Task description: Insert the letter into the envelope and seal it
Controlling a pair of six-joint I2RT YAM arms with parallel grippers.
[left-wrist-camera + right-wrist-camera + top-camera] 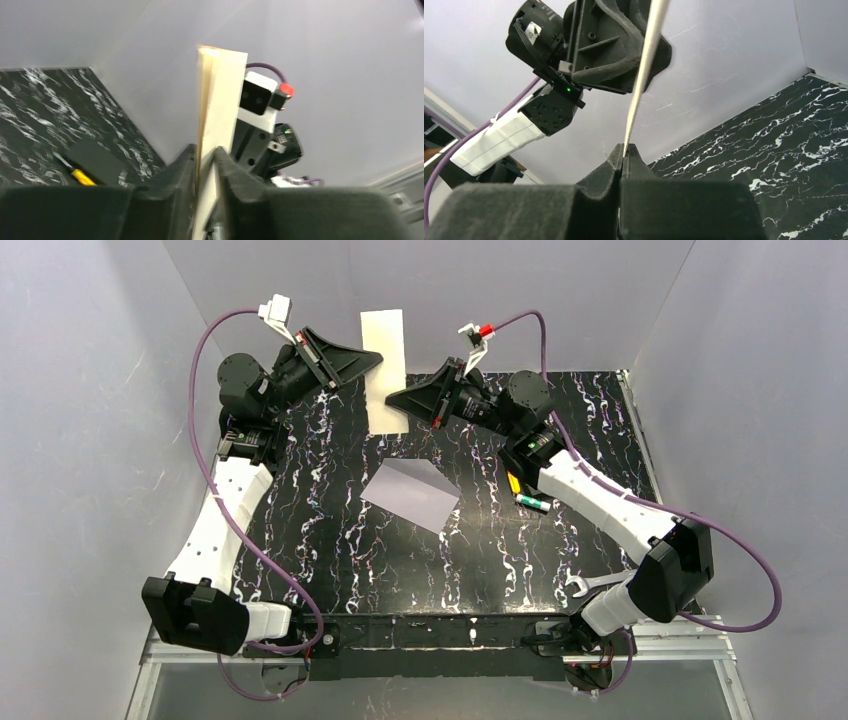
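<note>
The letter (385,370) is a cream sheet held upright above the back of the table, folded double as seen in the left wrist view (220,100). My left gripper (378,358) is slightly open around its left edge (205,152). My right gripper (390,397) is shut on its lower right edge, and the sheet shows edge-on in the right wrist view (646,60) between those fingers (625,149). The pale lavender envelope (410,492) lies flat on the black marbled table (330,540), in front of and below both grippers.
A yellow-handled tool (513,482) and a battery-like cylinder (533,502) lie by the right arm. A wrench (590,585) lies near the right base. A small black box (95,157) shows in the left wrist view. Grey walls enclose the table.
</note>
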